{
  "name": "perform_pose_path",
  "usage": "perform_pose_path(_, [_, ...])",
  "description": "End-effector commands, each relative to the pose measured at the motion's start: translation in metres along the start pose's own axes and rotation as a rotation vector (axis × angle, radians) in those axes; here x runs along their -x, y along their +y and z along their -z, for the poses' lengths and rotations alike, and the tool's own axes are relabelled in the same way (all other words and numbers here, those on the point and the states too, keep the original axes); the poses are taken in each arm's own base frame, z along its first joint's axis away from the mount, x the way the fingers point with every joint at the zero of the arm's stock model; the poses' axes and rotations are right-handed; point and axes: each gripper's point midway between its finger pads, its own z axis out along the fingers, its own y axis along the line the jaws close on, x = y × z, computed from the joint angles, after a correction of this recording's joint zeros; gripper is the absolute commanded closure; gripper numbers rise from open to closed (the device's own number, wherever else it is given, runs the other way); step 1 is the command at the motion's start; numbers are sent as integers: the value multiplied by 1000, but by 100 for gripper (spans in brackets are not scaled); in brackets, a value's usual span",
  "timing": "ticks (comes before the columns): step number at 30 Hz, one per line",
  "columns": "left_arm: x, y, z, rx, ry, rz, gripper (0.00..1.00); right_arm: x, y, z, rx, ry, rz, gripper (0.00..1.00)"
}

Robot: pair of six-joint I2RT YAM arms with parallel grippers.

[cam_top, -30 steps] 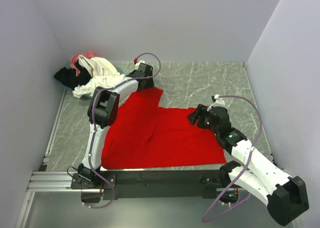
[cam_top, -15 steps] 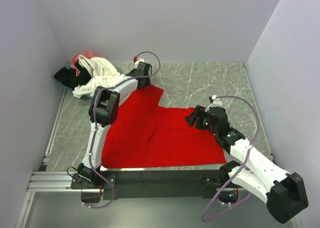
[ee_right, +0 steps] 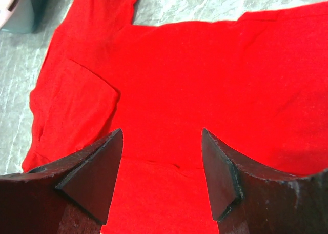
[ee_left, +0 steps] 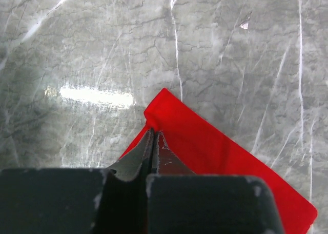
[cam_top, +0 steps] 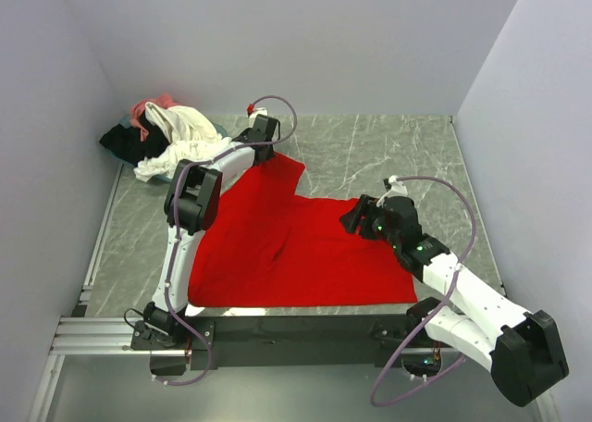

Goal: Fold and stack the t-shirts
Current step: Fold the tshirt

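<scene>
The red t-shirt (cam_top: 305,246) lies spread flat on the marble table, one sleeve pointing to the far left. My left gripper (cam_top: 267,159) is down at that sleeve's far corner. In the left wrist view its jaws (ee_left: 152,134) are pressed together on the sleeve's edge (ee_left: 215,152). My right gripper (cam_top: 352,220) hovers over the shirt's right side near the other shoulder. In the right wrist view it (ee_right: 161,134) stands open, with only red cloth (ee_right: 179,64) beneath. The cream-white (cam_top: 185,135), black (cam_top: 125,142) and pink (cam_top: 153,105) t-shirts lie heaped at the far left.
The heap rests on a teal-rimmed tray (ee_right: 25,8) against the left wall. Walls close in the table on the left, back and right. Bare marble (cam_top: 388,149) shows beyond the red shirt. A metal rail (cam_top: 102,334) runs along the near edge.
My left gripper has gone from open to shut at the sleeve corner. My right gripper has crept a little to the left over the shirt, still open.
</scene>
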Motion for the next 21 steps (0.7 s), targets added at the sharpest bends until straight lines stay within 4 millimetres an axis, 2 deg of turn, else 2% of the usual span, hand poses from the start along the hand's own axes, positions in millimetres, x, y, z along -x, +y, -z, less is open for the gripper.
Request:
perform_pose_path(1, [-13,4,3,-10,36,-7,99,2,1,-4,12,-17,-6,31])
perform_pose_path(3, [-16,2,7,-29,49,1,99,0,-4,-6,-4,-16,-4,31])
perform_pose_path(9, [-7,-10,30,-119,43,35,99,3,-20,-15,-106,-13,17,31])
perform_pose_path(10, [-1,-14,36,-141,32,41,100,8,-20,-17,-120,-11,23,31])
perform_pose_path(14, [3,-14,48,-166,22,41,99,16,-29,-21,-202,-8,23,31])
perform_pose_path(18, [3,-13,62,-186,23,32,99,31,-43,-23,-275,-29,8,31])
perform_pose_path(20, [10,-12,71,-196,7,33,99,42,-56,-24,-311,-38,-16,30])
perform_pose_path(21, [5,-10,73,-196,13,31,99,44,-59,-25,-313,-31,-24,30])
